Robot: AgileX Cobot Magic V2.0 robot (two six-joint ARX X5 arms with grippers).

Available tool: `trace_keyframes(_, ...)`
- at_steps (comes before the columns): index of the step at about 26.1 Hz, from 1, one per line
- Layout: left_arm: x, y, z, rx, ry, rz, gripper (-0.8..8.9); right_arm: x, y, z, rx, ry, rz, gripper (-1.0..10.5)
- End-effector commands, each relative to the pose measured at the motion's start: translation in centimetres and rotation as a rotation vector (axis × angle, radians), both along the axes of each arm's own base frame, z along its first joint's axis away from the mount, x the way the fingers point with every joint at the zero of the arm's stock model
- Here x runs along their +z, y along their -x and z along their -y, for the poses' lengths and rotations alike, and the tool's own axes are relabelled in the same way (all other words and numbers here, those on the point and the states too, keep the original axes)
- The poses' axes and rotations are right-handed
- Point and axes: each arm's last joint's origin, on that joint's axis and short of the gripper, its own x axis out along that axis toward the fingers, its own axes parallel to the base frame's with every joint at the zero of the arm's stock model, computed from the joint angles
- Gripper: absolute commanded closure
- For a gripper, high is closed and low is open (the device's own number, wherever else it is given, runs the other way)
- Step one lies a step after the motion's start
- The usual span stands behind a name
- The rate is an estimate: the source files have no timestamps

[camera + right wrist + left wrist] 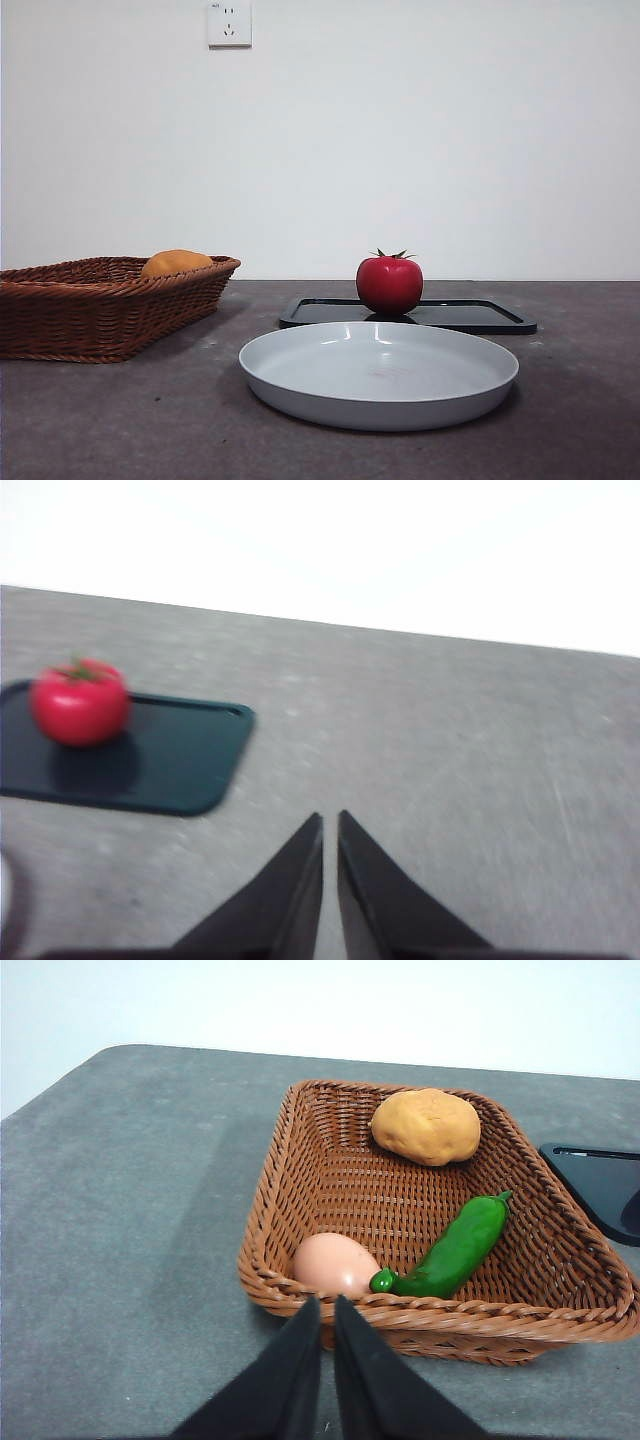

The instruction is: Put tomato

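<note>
Both grippers hang with jaws pressed together, holding nothing: the left gripper (pixel 327 1305) just before the wicker basket (pixel 300 1150), the right gripper (pixel 330 820) over bare table (pixel 450 740). The tomato (pixel 389 283) sits upright on the black tray (pixel 480 316), behind the grey plate (pixel 300 385).

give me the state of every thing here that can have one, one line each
tomato: upright, stem up, sitting on the black tray, not held
black tray: flat on the table, holds only the tomato
white plate: flat on the table, empty
basket: upright, holds an orange-yellow fruit, a green pepper and an egg
left hand: shut, holding nothing
right hand: shut, holding nothing
</note>
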Motion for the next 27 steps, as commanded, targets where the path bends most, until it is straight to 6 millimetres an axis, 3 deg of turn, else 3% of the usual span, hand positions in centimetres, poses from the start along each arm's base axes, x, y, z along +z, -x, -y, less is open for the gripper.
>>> trace_keyframes(1,-0.7,-0.1,0.0,-0.006,0.000,-0.026,7.93,-1.6,0.0,0.1,-0.009,-0.001,0.045,9.3)
trace_keyframes(10,-0.8,-0.1,0.0,-0.006,0.000,-0.026,7.93,-6.2,-0.8,0.1,-0.005,-0.058,-0.041,9.3)
trace_keyframes(27,-0.7,-0.1,0.0,-0.006,0.000,-0.026,7.93,-6.2,-0.8,0.2,-0.081,-0.053,-0.039,9.3)
